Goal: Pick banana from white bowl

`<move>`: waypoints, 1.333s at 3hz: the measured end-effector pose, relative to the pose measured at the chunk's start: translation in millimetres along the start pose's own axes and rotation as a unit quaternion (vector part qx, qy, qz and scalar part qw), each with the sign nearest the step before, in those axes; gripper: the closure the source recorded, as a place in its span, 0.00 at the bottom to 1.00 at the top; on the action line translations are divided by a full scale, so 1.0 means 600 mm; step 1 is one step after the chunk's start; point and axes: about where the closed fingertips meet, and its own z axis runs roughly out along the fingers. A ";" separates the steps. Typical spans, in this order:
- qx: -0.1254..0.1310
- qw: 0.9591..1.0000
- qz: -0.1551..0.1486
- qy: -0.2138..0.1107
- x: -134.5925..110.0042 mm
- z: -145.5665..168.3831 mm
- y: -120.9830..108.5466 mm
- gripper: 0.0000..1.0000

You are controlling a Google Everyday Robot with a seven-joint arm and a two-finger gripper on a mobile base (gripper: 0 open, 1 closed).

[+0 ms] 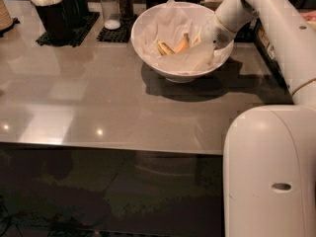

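The white bowl (148, 53) stands at the back middle of the grey table, lined with crinkled white paper. The banana (164, 48), yellow with dark tips, lies in the bowl left of centre. A short orange wedge (182, 43) lies just right of it. My gripper (203, 37) reaches down into the bowl's right side from the white arm (276, 28). It sits right of the orange wedge and apart from the banana. Its tips are lost against the paper.
Black cup holders (57, 14) with white sticks stand at the back left. Salt and pepper shakers (112, 9) sit on a black mat beside the bowl. My white base (269, 172) fills the lower right. The table's front edge (108, 147) runs across the middle.
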 end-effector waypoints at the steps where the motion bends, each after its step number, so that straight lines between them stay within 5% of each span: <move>1: 0.019 0.999 -0.031 -0.007 -0.030 -0.034 0.005 1.00; 3: 0.037 0.992 -0.104 -0.063 -0.106 -0.102 0.043 1.00; 4: 0.023 0.992 -0.102 -0.070 -0.109 -0.133 0.089 1.00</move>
